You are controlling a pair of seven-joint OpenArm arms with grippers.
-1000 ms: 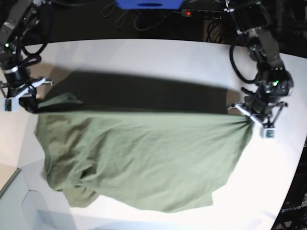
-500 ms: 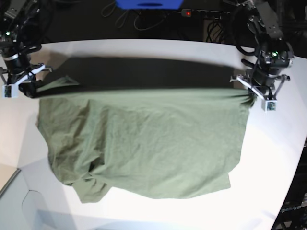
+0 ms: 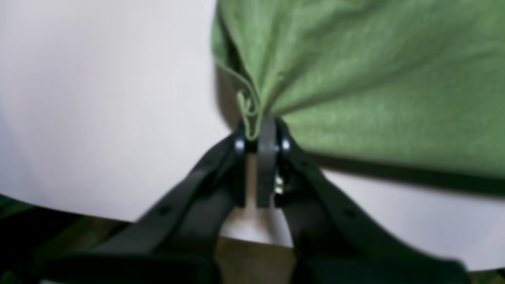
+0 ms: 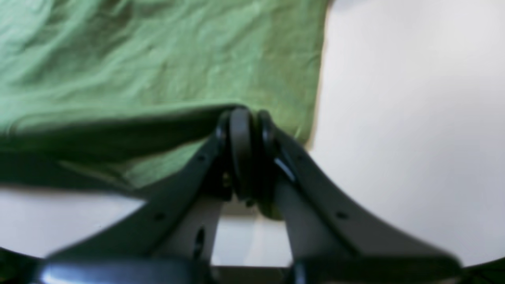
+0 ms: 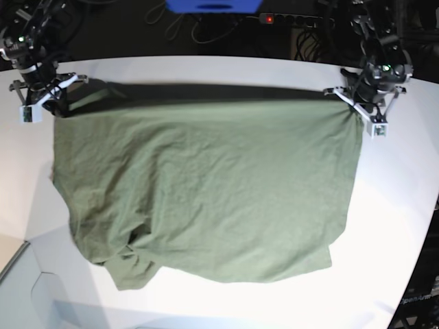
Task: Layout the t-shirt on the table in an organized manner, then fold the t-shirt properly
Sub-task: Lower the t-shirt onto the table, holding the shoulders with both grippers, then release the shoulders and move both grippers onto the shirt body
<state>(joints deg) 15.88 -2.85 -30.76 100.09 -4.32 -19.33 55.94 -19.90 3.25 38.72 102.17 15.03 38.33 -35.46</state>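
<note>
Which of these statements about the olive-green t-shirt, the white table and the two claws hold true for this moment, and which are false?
1. The left claw is shut on a bunched corner of the olive-green cotton t-shirt. True.
2. The right claw hangs open above bare table. False: it is shut on the shirt's edge.
3. The shirt is folded into a neat rectangle. False: it lies spread and wrinkled, its near-left corner rumpled.
4. The glossy white table shows bare beyond the shirt's sides. True.
</note>
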